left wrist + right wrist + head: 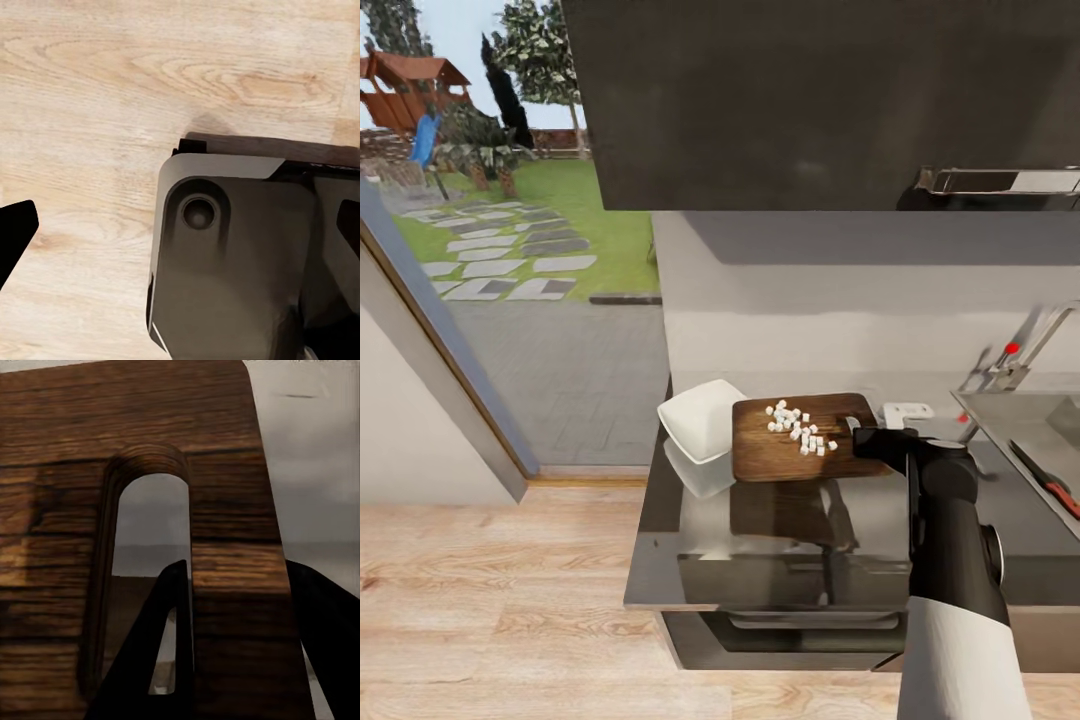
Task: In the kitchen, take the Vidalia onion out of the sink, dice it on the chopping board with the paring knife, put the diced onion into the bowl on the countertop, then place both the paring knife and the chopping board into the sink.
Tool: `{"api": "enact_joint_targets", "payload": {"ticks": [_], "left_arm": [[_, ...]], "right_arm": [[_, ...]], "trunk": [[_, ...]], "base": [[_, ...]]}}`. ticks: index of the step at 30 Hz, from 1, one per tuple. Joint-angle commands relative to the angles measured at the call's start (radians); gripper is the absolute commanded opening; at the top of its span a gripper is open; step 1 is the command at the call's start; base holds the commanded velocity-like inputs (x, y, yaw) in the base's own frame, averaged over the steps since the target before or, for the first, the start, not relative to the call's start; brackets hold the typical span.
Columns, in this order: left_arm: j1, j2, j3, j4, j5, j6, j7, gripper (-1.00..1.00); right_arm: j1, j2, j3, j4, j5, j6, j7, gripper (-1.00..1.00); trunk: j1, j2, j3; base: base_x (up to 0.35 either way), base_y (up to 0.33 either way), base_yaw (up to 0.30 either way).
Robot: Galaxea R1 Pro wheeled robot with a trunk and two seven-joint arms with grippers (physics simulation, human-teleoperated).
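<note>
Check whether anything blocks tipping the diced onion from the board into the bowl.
Nothing visible does. The diced onion lies on the board, whose left end meets the white bowl, with no object between them. The right hand is at the board's handle slot end, one finger through the slot.

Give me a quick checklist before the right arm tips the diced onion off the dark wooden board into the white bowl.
1. Right gripper on the dark brown wooden chopping board: ok, one finger goes through the oval handle slot, the other sits past the board's end.
2. Grip firm: cannot tell.
3. White diced onion pieces on the board: ok, clustered mid-board.
4. Glossy white squarish bowl at the board's far end: ok, upright, touching or overlapping the board's edge.
5. Red-handled paring knife out of the way: ok, lying in the grey steel sink.
6. Left gripper: ok, empty, over the floor.
</note>
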Motion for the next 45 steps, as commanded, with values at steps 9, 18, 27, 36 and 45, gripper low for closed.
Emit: {"api": "enact_joint_targets", "payload": {"ticks": [9, 18, 27, 36, 45], "left_arm": [[0.000, 0.001, -0.009, -0.001, 0.010, 0.001, 0.006, 1.00], [0.000, 0.001, -0.009, -0.001, 0.010, 0.001, 0.006, 1.00], [0.000, 0.001, -0.009, -0.001, 0.009, 0.001, 0.006, 1.00], [0.000, 0.001, -0.010, -0.001, 0.010, 0.001, 0.006, 1.00], [0.000, 0.001, -0.009, -0.001, 0.009, 0.001, 0.006, 1.00]], "right_arm": [[-0.004, 0.002, 0.064, -0.001, 0.011, 0.003, 0.007, -1.00], [-0.005, 0.005, 0.066, -0.001, 0.011, 0.003, 0.007, -1.00], [-0.007, 0.006, 0.066, -0.001, 0.011, 0.003, 0.007, -1.00], [-0.009, 0.005, 0.066, -0.001, 0.011, 0.002, 0.007, -1.00], [-0.008, 0.000, 0.064, -0.001, 0.012, 0.002, 0.007, -1.00]], "trunk": [[0.001, -0.002, -0.002], [0.001, -0.002, -0.002], [0.001, -0.002, -0.002], [0.001, -0.002, -0.002], [0.001, -0.002, 0.004]], "base": [[0.004, 0.000, 0.000], [0.177, 0.132, 0.000], [0.235, 0.191, 0.000], [0.064, 0.026, 0.000], [0.002, 0.000, 0.000]]}}
